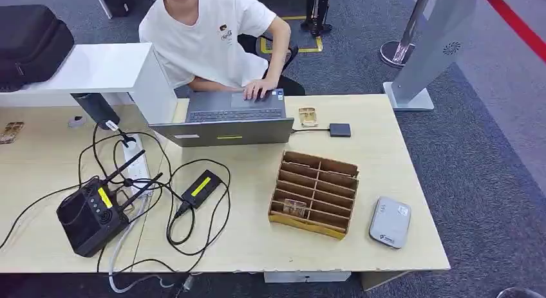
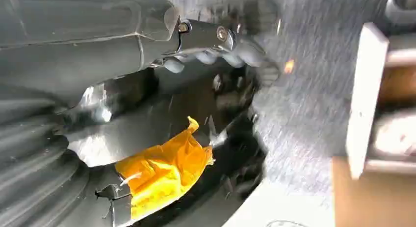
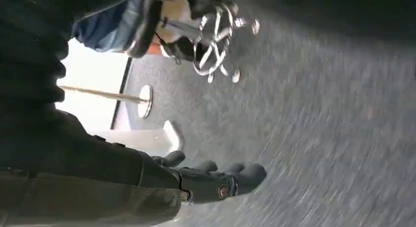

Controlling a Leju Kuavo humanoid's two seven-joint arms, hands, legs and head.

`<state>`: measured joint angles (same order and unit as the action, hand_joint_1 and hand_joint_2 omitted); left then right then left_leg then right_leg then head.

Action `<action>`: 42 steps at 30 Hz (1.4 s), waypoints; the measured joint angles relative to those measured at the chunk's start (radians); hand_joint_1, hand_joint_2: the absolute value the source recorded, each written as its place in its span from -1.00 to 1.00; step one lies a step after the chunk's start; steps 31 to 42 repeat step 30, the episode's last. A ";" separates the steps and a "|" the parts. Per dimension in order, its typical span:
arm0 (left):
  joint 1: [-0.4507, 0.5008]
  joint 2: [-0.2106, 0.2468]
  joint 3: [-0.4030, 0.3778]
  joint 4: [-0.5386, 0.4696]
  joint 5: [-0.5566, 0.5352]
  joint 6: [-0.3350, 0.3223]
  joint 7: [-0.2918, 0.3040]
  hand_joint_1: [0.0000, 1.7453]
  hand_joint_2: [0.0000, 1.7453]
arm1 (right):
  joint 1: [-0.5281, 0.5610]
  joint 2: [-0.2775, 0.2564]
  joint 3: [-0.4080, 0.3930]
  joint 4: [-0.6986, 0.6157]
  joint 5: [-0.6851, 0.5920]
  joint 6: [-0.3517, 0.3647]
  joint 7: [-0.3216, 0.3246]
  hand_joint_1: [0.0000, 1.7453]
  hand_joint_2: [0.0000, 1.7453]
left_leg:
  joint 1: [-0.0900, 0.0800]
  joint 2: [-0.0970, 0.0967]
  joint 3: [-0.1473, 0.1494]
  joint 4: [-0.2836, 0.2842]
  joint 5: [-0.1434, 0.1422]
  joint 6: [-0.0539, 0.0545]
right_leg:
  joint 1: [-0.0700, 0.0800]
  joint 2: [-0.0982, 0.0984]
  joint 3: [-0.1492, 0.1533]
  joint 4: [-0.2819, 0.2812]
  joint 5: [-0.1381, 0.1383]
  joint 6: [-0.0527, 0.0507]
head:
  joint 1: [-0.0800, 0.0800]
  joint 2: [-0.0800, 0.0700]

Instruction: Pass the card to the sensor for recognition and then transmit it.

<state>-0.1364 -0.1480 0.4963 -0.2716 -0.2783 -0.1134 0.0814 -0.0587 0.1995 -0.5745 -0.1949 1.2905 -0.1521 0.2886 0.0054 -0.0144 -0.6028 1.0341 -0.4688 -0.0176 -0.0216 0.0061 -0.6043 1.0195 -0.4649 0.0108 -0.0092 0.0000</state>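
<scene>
Both wrist views motion-blurred. Left robot hand [image 2: 221, 45] fingertips indistinct. Card [image 1: 295, 206] in the slotted holder [image 1: 314, 194] too small to read. Black case [image 1: 29, 44] cut by the frame edge.

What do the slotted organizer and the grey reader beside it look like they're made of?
Organizer: probably thin wood or stiff board, matte brown, with raw tan slat edges. Reader: likely moulded plastic, smooth light grey, with rounded corners and a faint sheen.

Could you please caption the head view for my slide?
Card in the slotted box, reader beside it, person typing on laptop.
</scene>
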 joint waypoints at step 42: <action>-0.017 -0.020 -0.069 0.000 -0.073 0.314 0.096 -1.00 1.00 | -0.020 -0.011 -0.026 -0.014 0.019 0.066 0.043 -1.00 1.00 | 0.000 0.000 0.001 0.000 0.000 -0.001 | 0.000 0.000 0.001 0.000 -0.001 0.001 | 0.000 0.000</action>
